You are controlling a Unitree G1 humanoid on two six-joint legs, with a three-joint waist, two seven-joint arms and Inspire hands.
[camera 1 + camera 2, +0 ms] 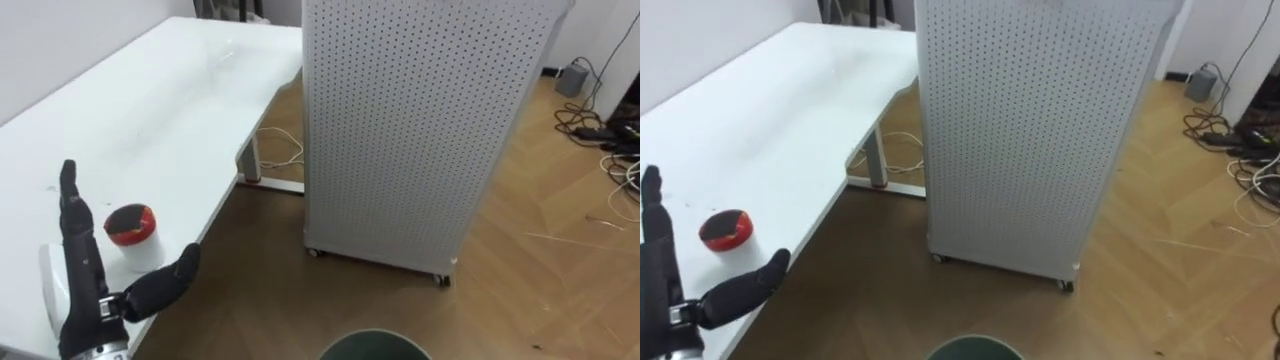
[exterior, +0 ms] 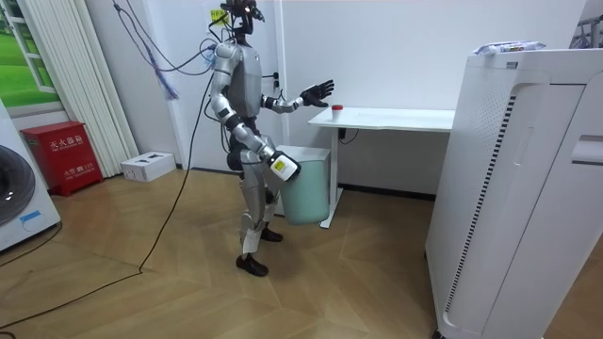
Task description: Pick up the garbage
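White table [image 1: 150, 110]: small red-topped white cup [image 1: 133, 238] beside left robot hand [image 1: 88, 285].

A white surface [image 1: 150, 110] runs along the left against a plain white wall [image 2: 396, 47], on a white leg [image 1: 250, 160] with a white foot. To its right stands a tall white perforated cabinet [image 1: 420, 130] on small wheels. The floor [image 1: 540, 270] is wood laid in a herringbone pattern, with loose cables [image 1: 605, 135] at the far right. In the room view, pale curtains [image 2: 75, 85] hang beside a window [image 2: 19, 56], with a red box [image 2: 64, 155] below.
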